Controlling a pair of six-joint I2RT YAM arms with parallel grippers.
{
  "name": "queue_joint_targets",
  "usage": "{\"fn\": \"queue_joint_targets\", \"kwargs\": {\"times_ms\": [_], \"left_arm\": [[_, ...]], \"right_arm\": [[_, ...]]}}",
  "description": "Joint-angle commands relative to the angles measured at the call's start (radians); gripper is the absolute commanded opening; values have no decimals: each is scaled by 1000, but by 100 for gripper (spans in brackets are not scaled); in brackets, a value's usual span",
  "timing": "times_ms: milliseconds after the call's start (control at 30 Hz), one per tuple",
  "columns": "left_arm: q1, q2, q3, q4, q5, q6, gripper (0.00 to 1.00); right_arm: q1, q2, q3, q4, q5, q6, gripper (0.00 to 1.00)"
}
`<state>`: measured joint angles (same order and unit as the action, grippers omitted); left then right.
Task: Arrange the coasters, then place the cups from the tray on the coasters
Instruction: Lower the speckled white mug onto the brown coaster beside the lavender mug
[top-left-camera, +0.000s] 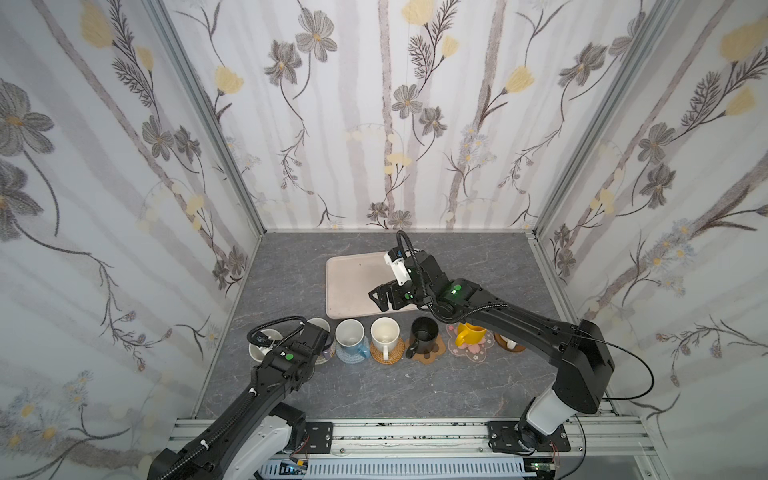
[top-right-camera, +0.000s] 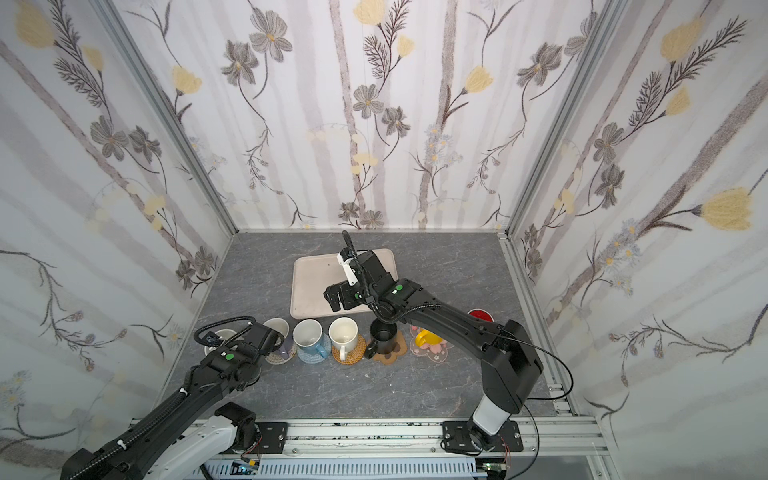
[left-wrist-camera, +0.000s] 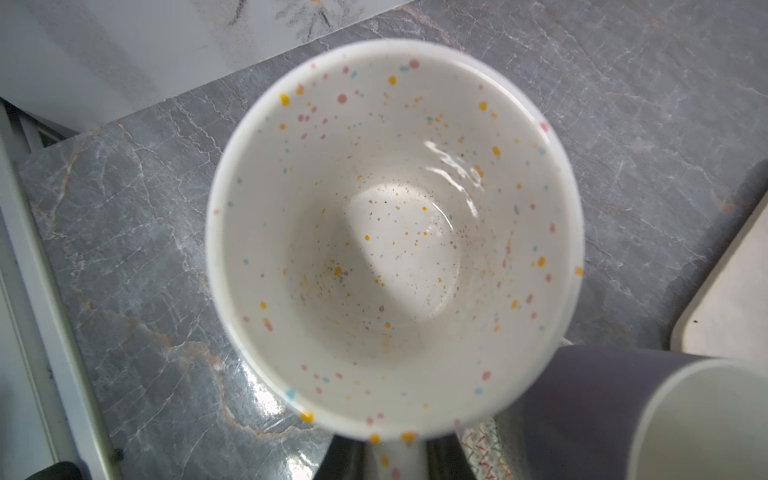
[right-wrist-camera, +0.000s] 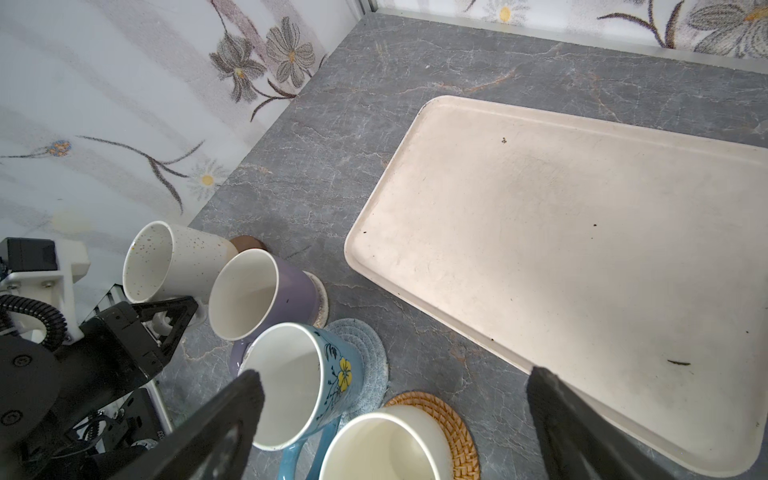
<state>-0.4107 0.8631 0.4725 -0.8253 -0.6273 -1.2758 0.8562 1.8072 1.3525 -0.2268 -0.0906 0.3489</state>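
Right wrist view: the tray (right-wrist-camera: 540, 249) lies bare on the grey table (right-wrist-camera: 374, 104). Its long side runs parallel to the row of cups just in front of it, with only a narrow strip of table between. Behind the tray and to its left the table is open up to the walls. In both top views a broad free band lies between the cup row and the rail (top-left-camera: 415, 432).

The left gripper (right-wrist-camera: 164, 322) is clamped nearly closed on the handle of the speckled cup (right-wrist-camera: 174, 259). This cup is leftmost in the row and close to the left wall (right-wrist-camera: 83, 124). Its mouth faces up and its handle points back toward the left arm. A brown wooden coaster (right-wrist-camera: 248, 243) shows at its foot; whether the cup rests on it cannot be told.

Just beside it stands the lavender cup (right-wrist-camera: 266, 295) on a beige woven coaster (right-wrist-camera: 321, 299). Next come the light blue cup (right-wrist-camera: 299, 382) on the blue crochet coaster (right-wrist-camera: 365, 353), handle toward the front, and the cream cup (right-wrist-camera: 382, 444) on the rattan coaster (right-wrist-camera: 453, 424). In a top view the black cup (top-left-camera: 424, 330) stands on the paw coaster (top-left-camera: 432, 354), handle front-left, and the yellow cup (top-left-camera: 471, 332) on the blossom coaster (top-left-camera: 473, 352).

The right gripper (top-left-camera: 379, 298) hangs over the tray's near edge, jaws spread wide, holding nothing
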Motion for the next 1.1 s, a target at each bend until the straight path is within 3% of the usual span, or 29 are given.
{"fn": "queue_joint_targets", "kwargs": {"times_ms": [0, 433, 733, 1067], "left_arm": [[-2, 8, -3, 5, -78, -35, 0], [-2, 27, 21, 18, -95, -5, 0], [-2, 62, 21, 31, -95, -11, 8], [-2, 60, 27, 38, -107, 14, 30]], "right_arm": [[1, -3, -5, 16, 11, -11, 100], [0, -3, -29, 30, 19, -15, 100], [1, -2, -45, 44, 32, -18, 100], [0, -1, -55, 50, 35, -19, 100]]}}
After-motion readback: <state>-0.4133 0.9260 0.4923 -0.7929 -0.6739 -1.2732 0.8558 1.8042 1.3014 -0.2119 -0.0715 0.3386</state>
